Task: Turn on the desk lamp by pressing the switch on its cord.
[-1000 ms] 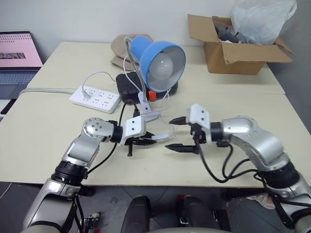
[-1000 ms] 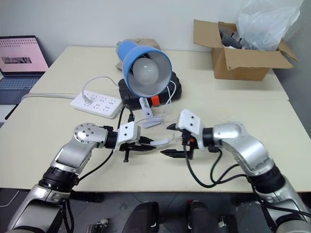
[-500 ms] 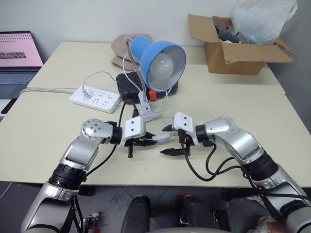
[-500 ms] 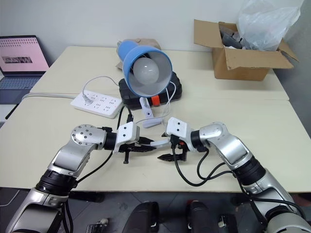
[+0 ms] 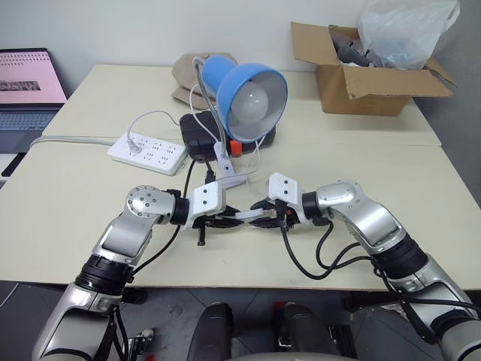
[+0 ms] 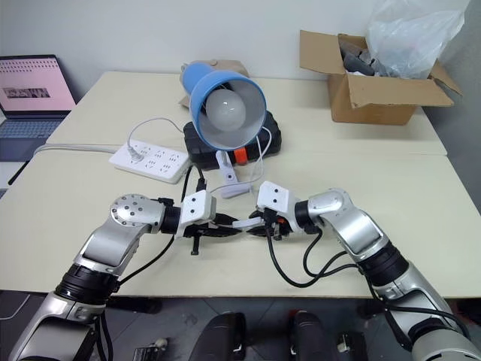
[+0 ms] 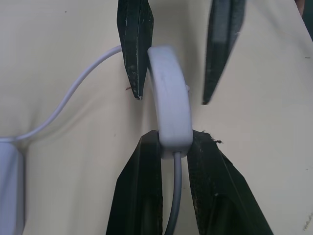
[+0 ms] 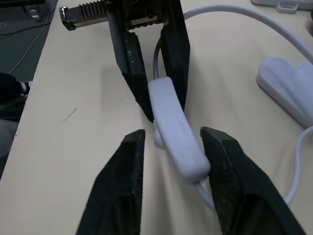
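While the left hand (image 5: 225, 218) pinches the switch (image 5: 246, 214), the right hand (image 5: 263, 216), fingers slightly spread around it, must squeeze the rocker.

laptop (image 5: 28, 86), power strip (image 5: 148, 153), cardboard box (image 5: 365, 74)

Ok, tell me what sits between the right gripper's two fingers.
The switch, seen in the right wrist view, its other end pinched by the left gripper.
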You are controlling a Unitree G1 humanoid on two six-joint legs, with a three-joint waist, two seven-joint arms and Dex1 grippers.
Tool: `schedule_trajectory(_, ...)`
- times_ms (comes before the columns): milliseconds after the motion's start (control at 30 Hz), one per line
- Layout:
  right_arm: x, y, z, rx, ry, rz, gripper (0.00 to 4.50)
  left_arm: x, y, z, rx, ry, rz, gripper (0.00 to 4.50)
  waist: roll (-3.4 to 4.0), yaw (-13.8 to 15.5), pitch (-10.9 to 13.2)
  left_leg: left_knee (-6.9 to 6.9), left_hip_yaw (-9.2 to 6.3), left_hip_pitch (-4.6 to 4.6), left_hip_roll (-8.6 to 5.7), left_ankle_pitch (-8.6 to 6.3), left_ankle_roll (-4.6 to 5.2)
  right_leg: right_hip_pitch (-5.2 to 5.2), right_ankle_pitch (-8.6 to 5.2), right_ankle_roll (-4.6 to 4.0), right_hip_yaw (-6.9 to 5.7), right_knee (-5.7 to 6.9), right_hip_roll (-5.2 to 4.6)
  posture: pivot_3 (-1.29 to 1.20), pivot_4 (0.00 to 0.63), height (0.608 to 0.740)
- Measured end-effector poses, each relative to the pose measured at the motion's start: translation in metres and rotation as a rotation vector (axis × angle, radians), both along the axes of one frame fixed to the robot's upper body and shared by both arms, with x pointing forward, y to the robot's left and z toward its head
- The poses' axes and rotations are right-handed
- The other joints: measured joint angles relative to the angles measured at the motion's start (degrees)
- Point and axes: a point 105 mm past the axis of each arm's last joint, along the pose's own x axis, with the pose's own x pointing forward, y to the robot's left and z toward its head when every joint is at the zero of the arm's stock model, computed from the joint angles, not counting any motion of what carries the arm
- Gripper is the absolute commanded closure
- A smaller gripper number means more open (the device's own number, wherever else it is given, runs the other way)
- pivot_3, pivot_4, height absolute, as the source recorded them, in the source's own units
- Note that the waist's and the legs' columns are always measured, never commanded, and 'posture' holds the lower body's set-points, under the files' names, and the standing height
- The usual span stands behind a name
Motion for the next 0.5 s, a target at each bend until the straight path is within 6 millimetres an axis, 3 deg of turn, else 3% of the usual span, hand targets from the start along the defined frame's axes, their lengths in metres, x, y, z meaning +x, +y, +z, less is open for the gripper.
schedule_trajectory(200,-0.0028,-0.0001,-0.0013,-0.015,-0.008,0.043,3.79,-0.0014,0.0022,0.0002,0.016,-0.009,-0.018,4.1,0.0,0.0,0.0,0.0,0.01,0.0,0.0,0.0,0.0,0.0,0.0,0.0,0.01,0.0,0.0,0.0,0.15,0.74)
schedule_trajectory(500,-0.0032,0.0002,-0.0013,-0.026,-0.019,0.074,3.85,-0.0019,0.0017,-0.0002,0.018,-0.011,-0.024,4.1,0.0,0.0,0.0,0.0,0.01,0.0,0.0,0.0,0.0,0.0,0.0,0.0,0.0,0.0,0.0,0.0,0.15,0.74)
